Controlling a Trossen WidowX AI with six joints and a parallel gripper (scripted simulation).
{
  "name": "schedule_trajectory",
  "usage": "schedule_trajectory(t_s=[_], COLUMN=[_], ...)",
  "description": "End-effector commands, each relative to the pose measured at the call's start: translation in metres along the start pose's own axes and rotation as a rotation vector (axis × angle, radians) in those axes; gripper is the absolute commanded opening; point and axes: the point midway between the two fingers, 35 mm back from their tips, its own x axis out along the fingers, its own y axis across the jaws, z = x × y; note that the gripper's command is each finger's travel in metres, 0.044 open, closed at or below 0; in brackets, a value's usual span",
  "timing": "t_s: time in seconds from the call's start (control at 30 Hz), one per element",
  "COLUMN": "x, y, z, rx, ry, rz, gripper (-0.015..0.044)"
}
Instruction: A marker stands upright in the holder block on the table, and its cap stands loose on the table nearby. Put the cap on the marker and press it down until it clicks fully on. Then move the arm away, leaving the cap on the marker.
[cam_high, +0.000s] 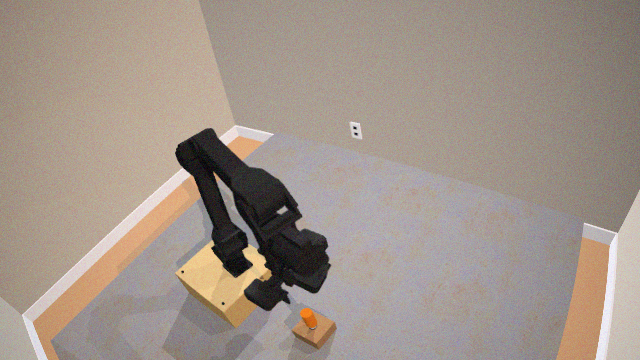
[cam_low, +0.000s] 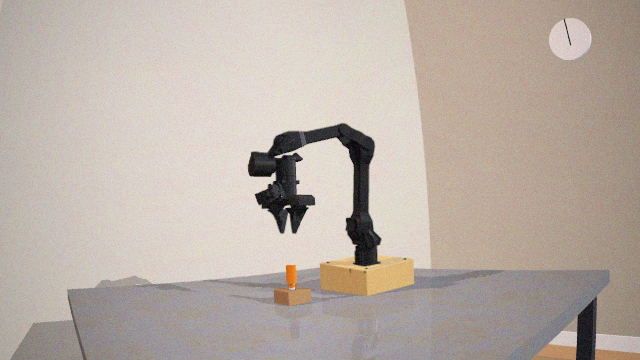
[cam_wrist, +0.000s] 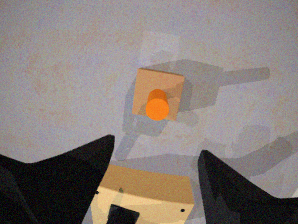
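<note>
The orange cap sits upright on top of the marker in the brown holder block. Only a thin pale part of the marker shows between the cap and the block; the rest is hidden. My gripper is open and empty, pointing down. It hangs clear above the cap, with a visible gap between the fingertips and the cap top in the exterior view.
The arm stands on a pale wooden base box close to the holder block. Both rest on the grey table. Walls with a power outlet and a round clock are in the background.
</note>
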Motion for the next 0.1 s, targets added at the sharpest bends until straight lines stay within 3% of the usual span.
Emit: schedule_trajectory(t_s=[0.0, 0.07], x=[-0.001, -0.001], y=[0.0001, 0.0001], z=[-0.0002, -0.0002], rx=[-0.005, -0.005], ry=[-0.001, -0.001], rz=[0.0, 0.0], gripper=[0.0394, 0.044])
